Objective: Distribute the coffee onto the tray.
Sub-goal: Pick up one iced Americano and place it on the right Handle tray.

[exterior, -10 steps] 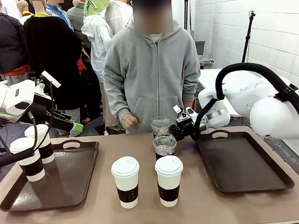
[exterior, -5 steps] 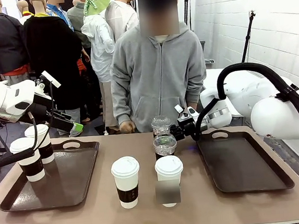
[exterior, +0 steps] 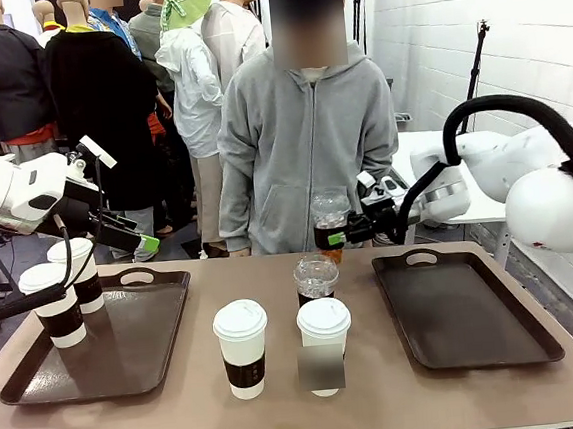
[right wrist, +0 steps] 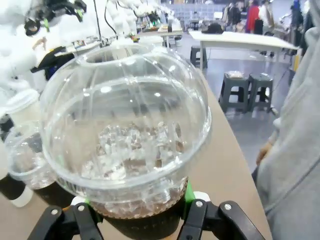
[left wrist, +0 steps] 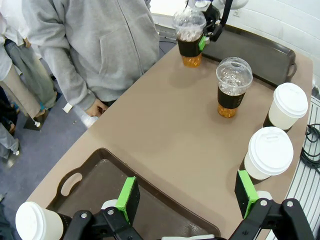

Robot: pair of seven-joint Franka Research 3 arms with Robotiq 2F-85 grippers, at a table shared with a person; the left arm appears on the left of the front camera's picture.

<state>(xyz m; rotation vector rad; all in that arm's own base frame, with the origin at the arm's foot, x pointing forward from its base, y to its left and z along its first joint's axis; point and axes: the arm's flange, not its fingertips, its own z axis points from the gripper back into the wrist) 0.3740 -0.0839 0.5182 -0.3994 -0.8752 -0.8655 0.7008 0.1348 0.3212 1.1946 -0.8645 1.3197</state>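
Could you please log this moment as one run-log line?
right gripper: jaws shut on clear cup, held above table | left gripper: jaws open over left tray | two paper cups on left tray

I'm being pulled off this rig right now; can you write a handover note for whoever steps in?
Right claw: shut on the held iced coffee, above the table.
Left claw: open, holding nothing, near the left tray.
Done: front tray cup and rear tray cup stand on the left tray.
Left: the held one, second iced coffee, left white cup, right white cup on the table; right tray has none.
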